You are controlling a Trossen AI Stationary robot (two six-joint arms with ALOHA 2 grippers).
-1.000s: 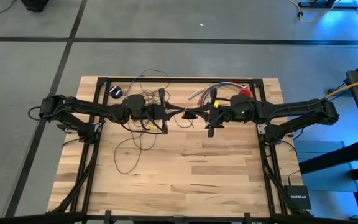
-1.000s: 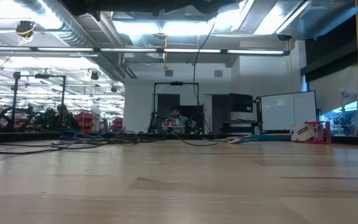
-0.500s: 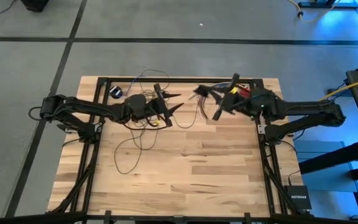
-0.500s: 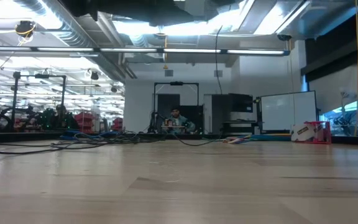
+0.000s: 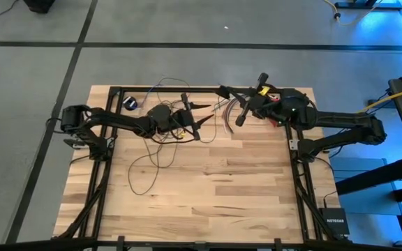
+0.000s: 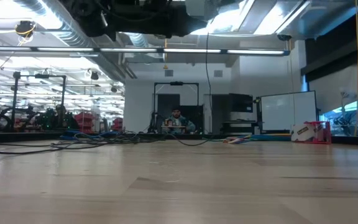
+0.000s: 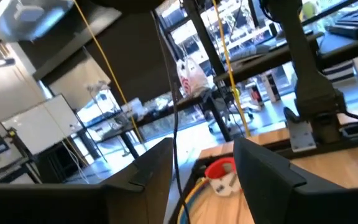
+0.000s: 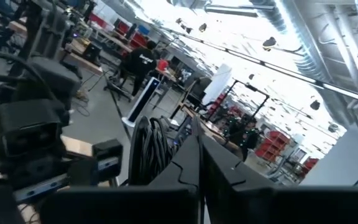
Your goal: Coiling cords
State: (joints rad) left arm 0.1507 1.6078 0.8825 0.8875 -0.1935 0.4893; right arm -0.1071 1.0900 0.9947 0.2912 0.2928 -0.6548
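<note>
Cords (image 5: 155, 150) partly hidden beneath left claw (image 5: 192, 120).

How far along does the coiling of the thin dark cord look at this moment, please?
Part looks done: some of the thin dark cord is gathered in a looped bundle at the right gripper; the rest lies in loose, uneven loops on the wooden table, its small black round puck near the far-left corner. In hand: the right gripper is shut on the cord, raised; the left gripper is open. Gathering the loose loops into the bundle remains.

Cords (image 5: 160, 150) sprawl on the table's (image 5: 215, 202) left half — multicoloured wires (image 5: 230, 106) at right rear.
</note>
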